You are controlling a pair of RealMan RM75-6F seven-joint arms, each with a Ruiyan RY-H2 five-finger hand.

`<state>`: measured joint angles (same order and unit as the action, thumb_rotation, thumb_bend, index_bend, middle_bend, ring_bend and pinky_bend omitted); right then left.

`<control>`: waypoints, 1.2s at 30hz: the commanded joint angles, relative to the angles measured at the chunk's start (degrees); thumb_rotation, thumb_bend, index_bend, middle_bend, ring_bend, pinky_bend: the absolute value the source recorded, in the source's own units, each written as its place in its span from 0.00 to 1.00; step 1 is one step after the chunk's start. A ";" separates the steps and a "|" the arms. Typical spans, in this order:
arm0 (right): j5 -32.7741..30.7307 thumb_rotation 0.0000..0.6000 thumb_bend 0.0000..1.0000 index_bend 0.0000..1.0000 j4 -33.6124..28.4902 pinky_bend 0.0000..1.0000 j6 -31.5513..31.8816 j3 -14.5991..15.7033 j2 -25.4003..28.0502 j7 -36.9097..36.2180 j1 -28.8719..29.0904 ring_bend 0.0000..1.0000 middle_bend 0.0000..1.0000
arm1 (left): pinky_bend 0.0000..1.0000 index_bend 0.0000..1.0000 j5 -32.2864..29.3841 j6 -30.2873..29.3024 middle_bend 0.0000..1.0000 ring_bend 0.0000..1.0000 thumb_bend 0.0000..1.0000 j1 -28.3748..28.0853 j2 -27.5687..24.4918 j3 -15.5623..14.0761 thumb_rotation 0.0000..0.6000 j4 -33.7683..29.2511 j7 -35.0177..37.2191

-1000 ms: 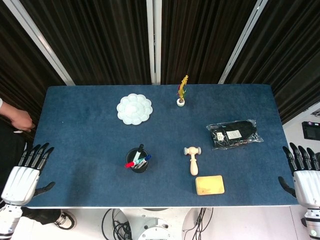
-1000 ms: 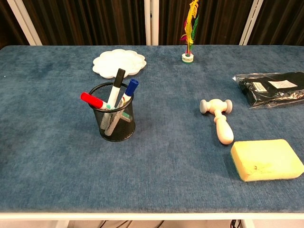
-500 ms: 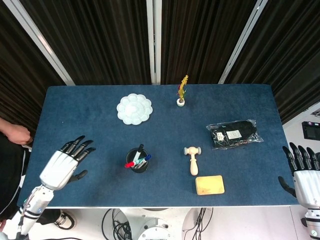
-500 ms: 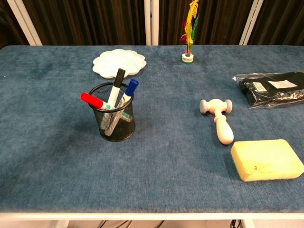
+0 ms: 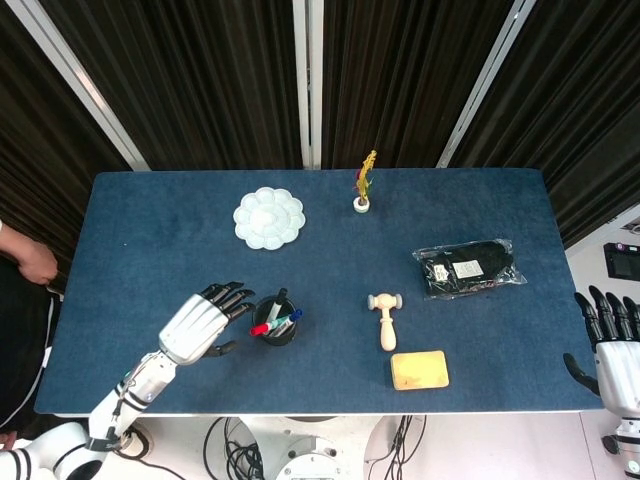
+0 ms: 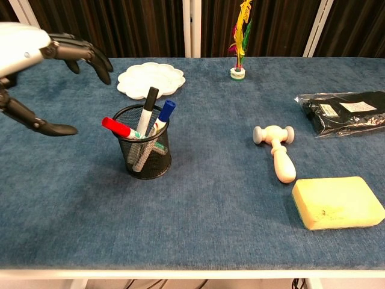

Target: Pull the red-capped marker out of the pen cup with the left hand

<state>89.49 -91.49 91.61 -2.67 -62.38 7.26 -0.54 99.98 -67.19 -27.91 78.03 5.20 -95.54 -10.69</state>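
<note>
Reaching Toward the Pen Cup

Covering about half the head view, the blue worktop (image 5: 150, 240) carries everything else. A black packet (image 5: 468, 268) in clear wrap lies at about 3 o'clock from the worktop's middle, and a yellow sponge (image 5: 419, 369) sits at about 5 o'clock, near the front edge. A white paint palette (image 5: 269, 218) rests at about 11 o'clock.

The left hand (image 5: 198, 320) hovers just beside the pen cup (image 5: 276, 325), at the cup's 9 o'clock, fingers spread apart and grasping nothing; the fingertips (image 6: 106, 71) point toward the cup but stay apart from it. The right hand (image 5: 610, 345) is off the worktop's edge at about 4 o'clock, fingers apart and empty.

The black mesh pen cup stands upright at about 7 o'clock from the worktop's middle. A small wooden mallet (image 5: 385, 318) lies just beyond the sponge, at the cup's 3 o'clock. A feather ornament (image 5: 364, 182) in a small white base stands at 12 o'clock, near the back edge.

Inside the cup, the red-capped marker (image 6: 118, 127) leans toward 9 o'clock, its cap jutting over the rim on the side nearest the left hand. A black-capped marker (image 6: 147, 108) and a blue-capped marker (image 6: 163, 113) stand beside it in the same cup.
</note>
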 commanded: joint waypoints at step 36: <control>-1.83 1.00 0.16 0.00 2.49 0.00 -0.90 -0.69 -0.58 -3.28 -0.10 0.00 0.00 | 0.28 0.47 -5.72 1.41 0.25 0.17 0.30 -4.73 6.21 -1.93 1.00 4.96 3.65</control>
<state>87.66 -89.01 90.71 -3.35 -62.95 3.97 -0.63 94.32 -65.82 -32.63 84.25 3.29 -90.53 -7.06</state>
